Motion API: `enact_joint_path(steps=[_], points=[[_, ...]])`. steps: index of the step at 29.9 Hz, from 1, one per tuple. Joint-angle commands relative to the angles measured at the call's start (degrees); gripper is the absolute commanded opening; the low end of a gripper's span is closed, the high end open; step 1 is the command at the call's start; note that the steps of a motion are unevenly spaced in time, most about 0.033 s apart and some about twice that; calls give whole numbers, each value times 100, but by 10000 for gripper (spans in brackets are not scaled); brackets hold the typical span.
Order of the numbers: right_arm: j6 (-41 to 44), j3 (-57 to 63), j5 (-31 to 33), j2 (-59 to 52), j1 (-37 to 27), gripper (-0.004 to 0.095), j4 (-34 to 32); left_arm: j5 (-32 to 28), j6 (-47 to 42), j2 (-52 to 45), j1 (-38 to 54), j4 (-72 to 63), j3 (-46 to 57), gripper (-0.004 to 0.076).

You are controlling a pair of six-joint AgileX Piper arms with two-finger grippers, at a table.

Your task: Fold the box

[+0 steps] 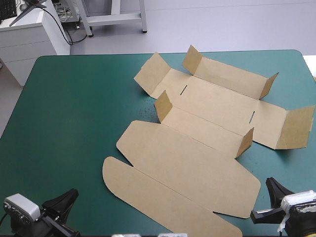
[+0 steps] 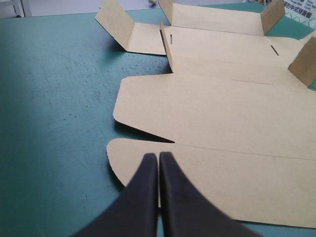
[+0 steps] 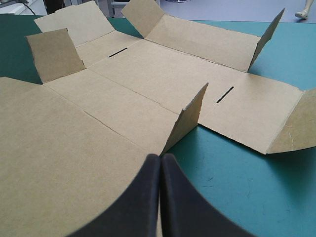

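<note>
High view: a cut sheet of brown board, the box [image 1: 197, 148], lies unfolded on the teal-green counter [image 1: 74, 123].
Both black claws are clenched on nothing. The left claw [image 2: 158, 157] points over the box's rounded lid flap [image 2: 207, 177]. The right claw [image 3: 161, 158] points over the lid's edge, with a small raised flap [image 3: 185, 126] just ahead of it.

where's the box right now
In the high view the box lies mostly flat across the table's centre and right, its rounded lid end by the left gripper.
</note>
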Motion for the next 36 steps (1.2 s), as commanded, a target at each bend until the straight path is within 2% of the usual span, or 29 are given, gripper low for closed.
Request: enact_joint_path(steps=[1,7,9,11,14,18,20,24,28,32,36], points=[[-20,-165,-425,-128,-32,-18,29,-451,-19,-27,-19,-126,-132,-8],[-20,-165,-425,-128,-32,-3,29,-451,-19,-27,-19,-126,-132,-8],[-20,-165,-425,-128,-32,35,29,-451,-19,-27,-19,-126,-132,-8],[-20,-165,-425,-128,-32,118,29,-451,-19,-27,-19,-126,-132,-8],[-20,-165,-425,-128,-32,337,29,-451,-19,-27,-19,-126,-132,-8],[-20,-165,-425,-128,-32,702,29,-451,-19,-27,-19,-126,-132,-8],[-20,-165,-425,-128,-32,791,29,-451,-19,-27,-19,-126,-132,-8],[43,-165,-425,-128,-32,819,17,-451,-19,-27,-19,-126,-132,-8],[702,-328,-415,166,-32,820,-5,-451,-19,-27,-19,-126,-132,-8],[1430,-827,-378,932,-32,820,-40,-451,-19,-27,-19,-126,-132,-8],[2101,-1553,-80,2054,-32,820,-74,-451,-19,-27,-19,-126,-132,-8]])
